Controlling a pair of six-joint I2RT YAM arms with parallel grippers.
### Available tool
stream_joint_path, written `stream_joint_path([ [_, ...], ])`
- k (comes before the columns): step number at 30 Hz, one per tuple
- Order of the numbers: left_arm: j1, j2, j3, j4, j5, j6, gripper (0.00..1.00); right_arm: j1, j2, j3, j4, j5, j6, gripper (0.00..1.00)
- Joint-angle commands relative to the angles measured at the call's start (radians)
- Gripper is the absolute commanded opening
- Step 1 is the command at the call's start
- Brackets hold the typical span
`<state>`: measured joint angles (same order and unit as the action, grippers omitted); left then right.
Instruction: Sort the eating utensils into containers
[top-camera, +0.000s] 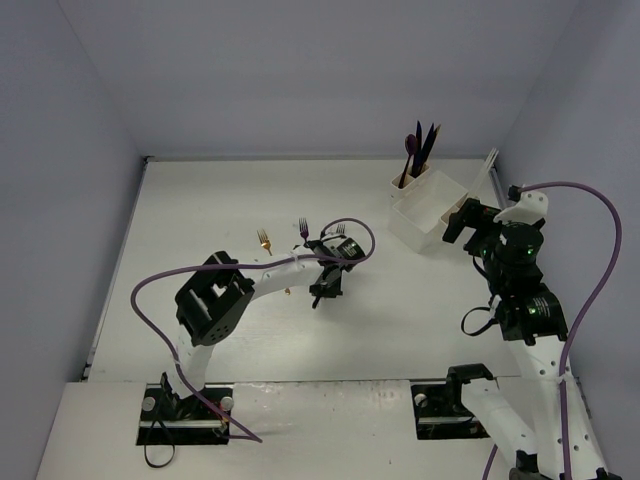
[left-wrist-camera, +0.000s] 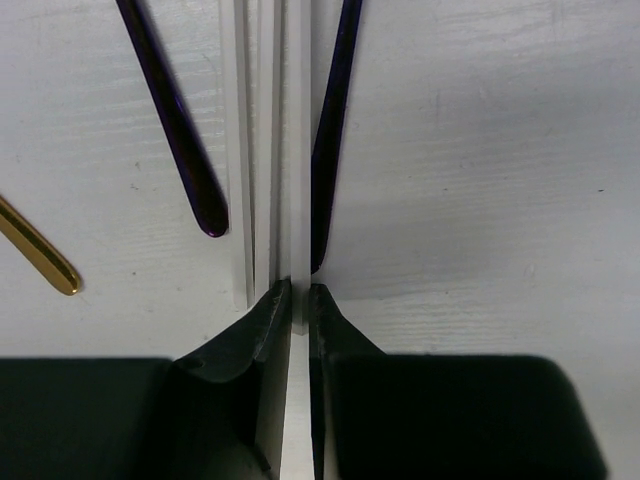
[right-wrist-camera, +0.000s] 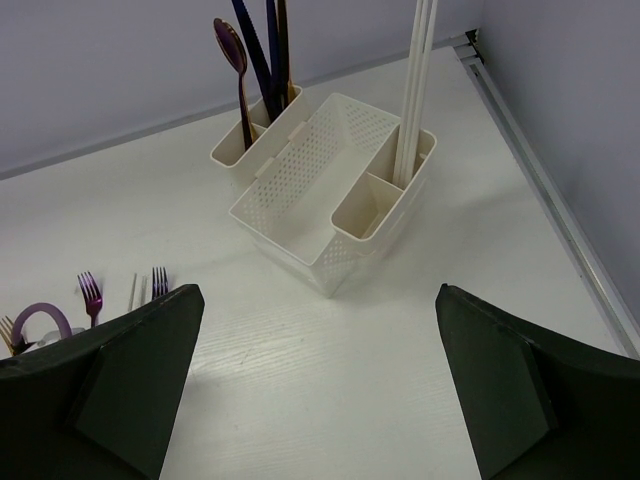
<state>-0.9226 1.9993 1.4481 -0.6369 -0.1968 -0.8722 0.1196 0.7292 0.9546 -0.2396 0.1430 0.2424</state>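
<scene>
A white plastic utensil (left-wrist-camera: 297, 150) lies flat on the table (left-wrist-camera: 480, 150), its near end pinched between the tips of the left gripper (left-wrist-camera: 300, 292), whose jaws are drawn in narrow on it. Its long axis runs straight out from the fingertips, in line with them. More white strips lie just beside it on the left. Two purple handles (left-wrist-camera: 175, 120) flank these, and a gold handle (left-wrist-camera: 35, 250) lies further left. Well apart, the right gripper (right-wrist-camera: 318, 292) is spread wide and holds nothing, facing the organizer (right-wrist-camera: 345, 255), where white utensils (right-wrist-camera: 415, 90) stand upright in one cup.
</scene>
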Motion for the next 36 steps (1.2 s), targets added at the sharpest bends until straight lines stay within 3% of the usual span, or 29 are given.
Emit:
stream_joint_path([
  [1,-0.002,-0.086,0.041,-0.057,-0.054,-0.008,0.00,0.010,0.004,0.009,0.052,-0.013,-0.010,1.00],
  [8,-0.015,-0.225,0.030,-0.056,-0.085,0.012,0.00,0.017,0.068,0.070,0.052,-0.253,-0.033,1.00],
  [13,-0.050,-0.330,0.012,0.046,-0.122,0.139,0.00,0.018,0.171,0.140,0.053,-0.474,0.015,1.00],
  [21,-0.098,-0.546,-0.208,0.537,-0.066,0.380,0.00,0.018,0.325,0.273,0.060,-0.704,0.116,1.00],
  [25,-0.133,-0.593,-0.248,0.718,-0.015,0.496,0.00,0.017,0.394,0.335,0.067,-0.791,0.145,1.00],
  [32,-0.147,-0.581,-0.210,0.778,0.051,0.560,0.00,0.018,0.460,0.361,0.111,-0.878,0.193,0.96],
  [36,-0.149,-0.567,-0.183,0.789,0.070,0.575,0.00,0.018,0.482,0.356,0.126,-0.886,0.200,0.88],
])
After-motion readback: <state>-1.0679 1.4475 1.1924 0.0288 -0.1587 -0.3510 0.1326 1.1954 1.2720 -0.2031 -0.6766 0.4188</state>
